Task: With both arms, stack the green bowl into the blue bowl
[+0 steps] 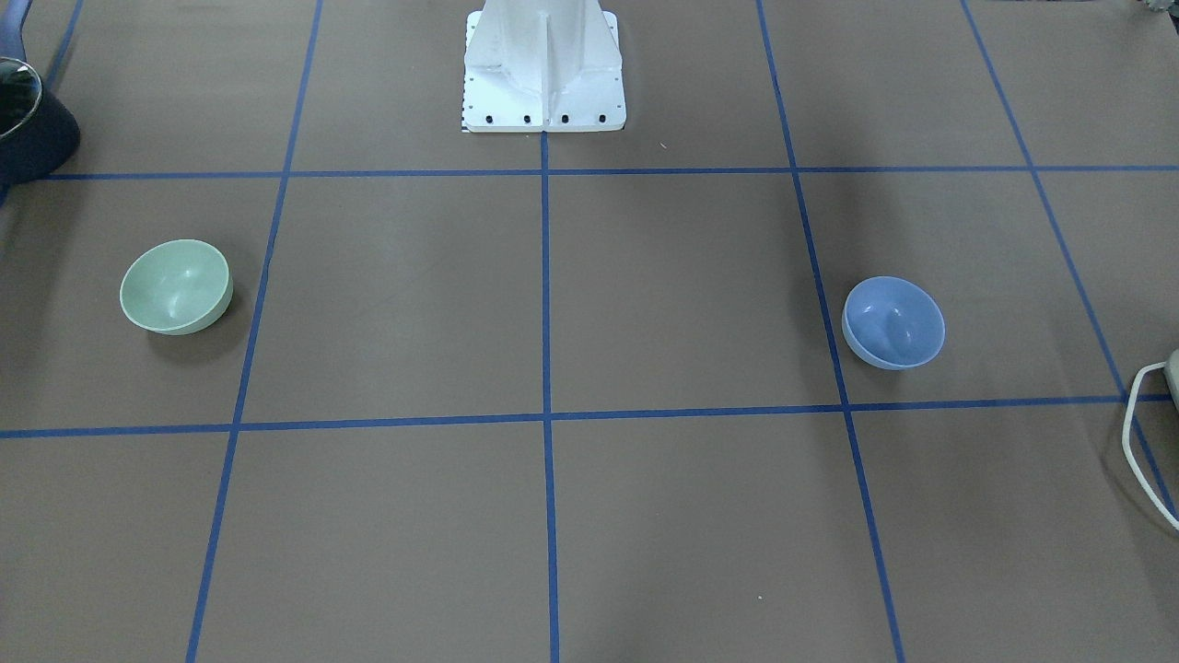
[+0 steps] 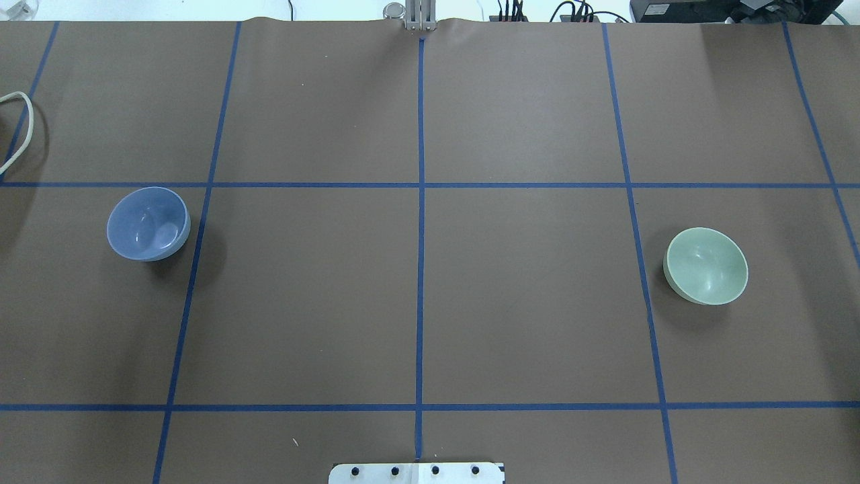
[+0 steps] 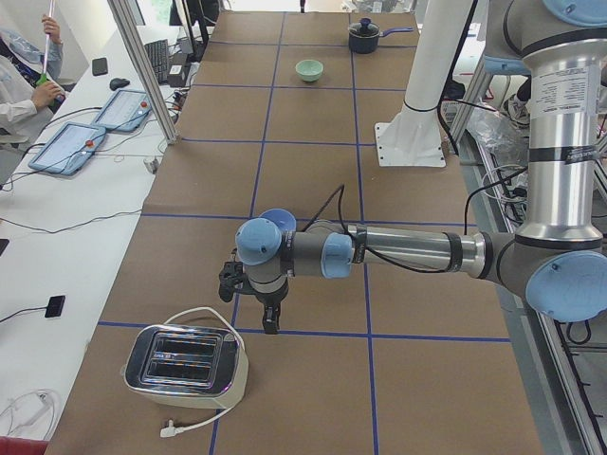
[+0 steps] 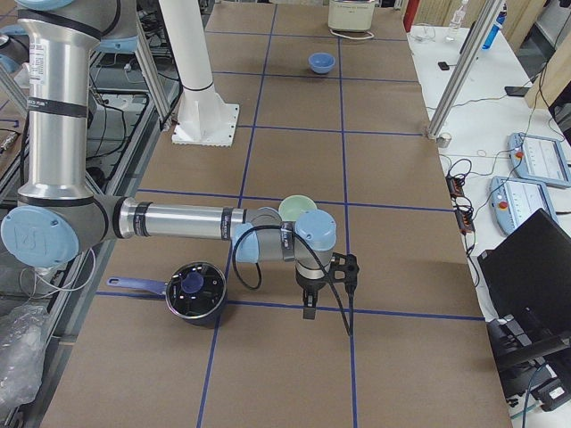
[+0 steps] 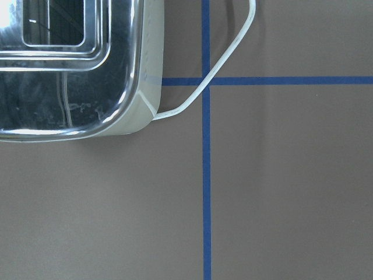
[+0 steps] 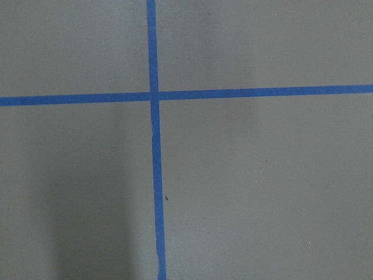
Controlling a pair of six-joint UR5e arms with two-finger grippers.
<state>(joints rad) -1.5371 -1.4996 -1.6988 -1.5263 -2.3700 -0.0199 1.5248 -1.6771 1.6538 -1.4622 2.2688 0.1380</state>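
Note:
The green bowl (image 1: 175,285) stands upright and empty on the robot's right side of the table; it also shows in the overhead view (image 2: 705,265). The blue bowl (image 1: 893,322) stands upright and empty on the robot's left side (image 2: 148,223). My left gripper (image 3: 269,320) hangs above the table between the blue bowl (image 3: 277,218) and a toaster. My right gripper (image 4: 308,306) hangs above the table just in front of the green bowl (image 4: 294,207). Both grippers show only in the side views, and both are open.
A steel toaster (image 3: 185,365) with a white cord (image 5: 227,52) stands at the table's end by the left arm. A dark pot (image 4: 196,290) with a blue handle stands by the right arm. The white pedestal (image 1: 543,64) is at the robot's middle.

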